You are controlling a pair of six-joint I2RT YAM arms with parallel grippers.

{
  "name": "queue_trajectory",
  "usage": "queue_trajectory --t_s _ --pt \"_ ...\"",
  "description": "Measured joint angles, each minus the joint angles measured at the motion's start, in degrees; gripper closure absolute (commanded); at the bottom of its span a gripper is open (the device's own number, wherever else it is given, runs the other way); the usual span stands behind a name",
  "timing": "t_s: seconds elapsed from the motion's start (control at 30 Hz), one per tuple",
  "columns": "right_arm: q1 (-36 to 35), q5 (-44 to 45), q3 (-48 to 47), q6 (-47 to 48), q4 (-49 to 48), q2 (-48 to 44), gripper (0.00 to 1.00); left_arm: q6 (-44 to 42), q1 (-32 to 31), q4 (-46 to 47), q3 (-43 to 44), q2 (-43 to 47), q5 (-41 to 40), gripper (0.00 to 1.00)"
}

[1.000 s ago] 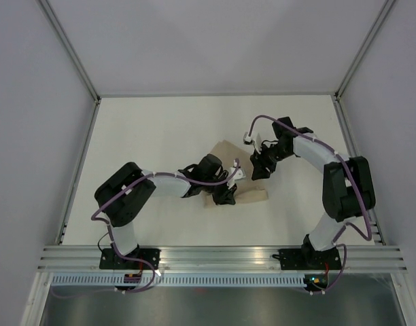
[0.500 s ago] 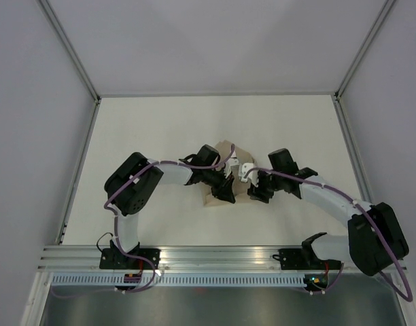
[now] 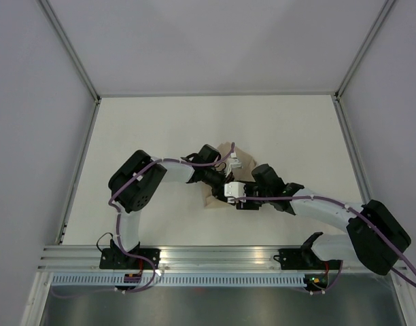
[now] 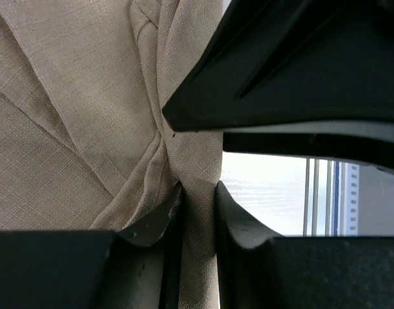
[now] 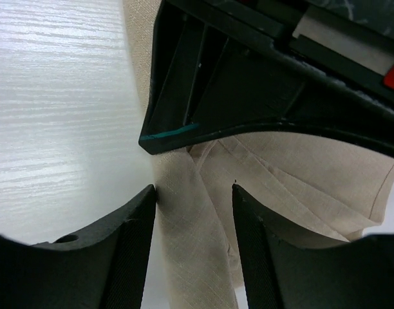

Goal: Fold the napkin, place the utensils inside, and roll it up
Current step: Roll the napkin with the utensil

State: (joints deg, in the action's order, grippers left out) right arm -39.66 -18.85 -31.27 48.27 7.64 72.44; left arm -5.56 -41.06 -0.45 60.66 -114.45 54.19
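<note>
The beige napkin [image 3: 224, 149] lies bunched and partly rolled in the middle of the table, mostly covered by both wrists. My left gripper [image 3: 220, 182] is shut on a rolled strip of the napkin [image 4: 87, 96], pinched between its fingertips [image 4: 197, 199]. My right gripper [image 3: 230, 198] comes in from the right, just in front of the left one. It is open, its jaws [image 5: 194, 193] straddling the rolled edge of the napkin [image 5: 300, 174], with the left finger [image 5: 129, 244] against the roll. The utensils are hidden.
The two grippers are almost touching: the left gripper's body [image 5: 248, 77] fills the top of the right wrist view. The white table [image 3: 147, 129] has low metal rails on the left [image 3: 79, 170] and right [image 3: 354, 156].
My right arm has swung from beyond the napkin's right side round to its near side and lowered over the roll. The left gripper has kept its pinch and shifted slightly.
</note>
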Motion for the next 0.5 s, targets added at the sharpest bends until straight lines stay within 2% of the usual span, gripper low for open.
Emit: queue_trajectory --t_s 0.5 --pt "-4.8 3.0 0.1 0.0 -2.1 5.4 0.56 0.2 0.0 -2.5 1.1 -0.5 0.5 0.98"
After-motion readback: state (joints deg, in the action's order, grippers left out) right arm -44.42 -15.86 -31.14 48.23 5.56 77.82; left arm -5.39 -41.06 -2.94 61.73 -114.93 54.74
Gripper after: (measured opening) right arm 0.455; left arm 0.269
